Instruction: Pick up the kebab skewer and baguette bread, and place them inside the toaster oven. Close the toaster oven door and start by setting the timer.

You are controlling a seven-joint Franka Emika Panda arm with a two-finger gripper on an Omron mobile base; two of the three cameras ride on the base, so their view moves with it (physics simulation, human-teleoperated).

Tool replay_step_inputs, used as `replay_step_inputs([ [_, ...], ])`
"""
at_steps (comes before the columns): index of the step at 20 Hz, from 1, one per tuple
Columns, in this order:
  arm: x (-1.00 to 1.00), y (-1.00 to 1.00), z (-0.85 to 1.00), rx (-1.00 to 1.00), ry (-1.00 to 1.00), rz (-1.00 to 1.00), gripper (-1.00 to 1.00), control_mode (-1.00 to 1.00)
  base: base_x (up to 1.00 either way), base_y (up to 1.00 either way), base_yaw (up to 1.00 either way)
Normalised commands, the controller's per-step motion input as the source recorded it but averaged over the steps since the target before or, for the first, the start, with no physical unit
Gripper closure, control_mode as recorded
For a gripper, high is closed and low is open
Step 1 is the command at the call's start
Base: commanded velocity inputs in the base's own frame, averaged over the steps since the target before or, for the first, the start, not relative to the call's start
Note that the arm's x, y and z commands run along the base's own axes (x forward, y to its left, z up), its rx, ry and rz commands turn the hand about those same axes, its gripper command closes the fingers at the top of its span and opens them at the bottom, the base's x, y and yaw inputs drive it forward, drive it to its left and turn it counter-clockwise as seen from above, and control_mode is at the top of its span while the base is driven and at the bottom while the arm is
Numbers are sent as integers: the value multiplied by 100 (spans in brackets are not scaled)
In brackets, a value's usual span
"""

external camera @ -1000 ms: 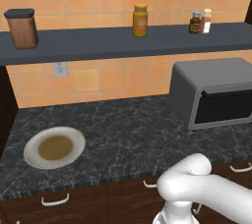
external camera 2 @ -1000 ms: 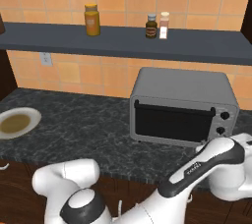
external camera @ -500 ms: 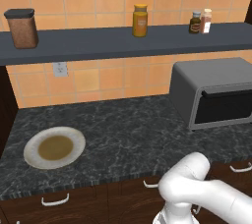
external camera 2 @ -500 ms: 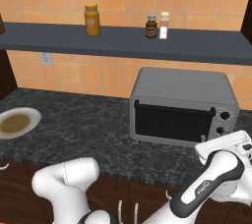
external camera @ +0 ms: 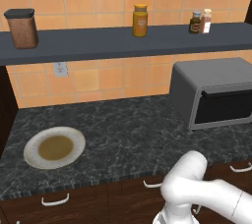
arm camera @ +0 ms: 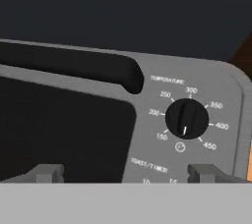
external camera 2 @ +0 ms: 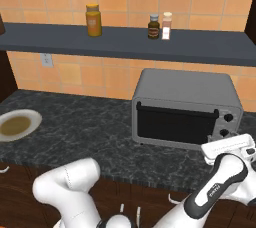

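Jaws of the white arm's two-finger gripper point(arm camera: 125, 175) stand spread wide and released, grasping nothing; the two grey fingertips point(arm camera: 45, 173) rise apart at the bottom of the hand view, directly facing the boxy grey metal toaster oven point(external camera 2: 186, 108). That oven sits on the dark marbled stone counter point(external camera: 128, 134), toward its right end, beneath the long dark wall shelf point(external camera 2: 125, 42). Its dark glass door point(external camera 2: 172, 124) is shut flush, with the dark bar handle point(arm camera: 74, 66) along the top edge. To the right of the door, the round black temperature knob point(arm camera: 186, 118) is ringed with printed numbers; lettering for the toast timer begins just below it. A round white plate point(external camera: 54, 147) with a brown centre lies well apart from the oven, at the counter's left end. On the shelf stand an orange jar point(external camera: 140, 20), a brown canister point(external camera: 22, 28) and two small spice bottles point(external camera 2: 160, 26).
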Motion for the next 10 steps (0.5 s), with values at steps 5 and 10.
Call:
replay_step_inputs([
  [5, 33, -38, -28, 4, -5, 0, -100, -100, 0, 0, 0],
  [10, 29, -39, -19, 2, -3, 0, -100, -100, 0, 0, 0],
])
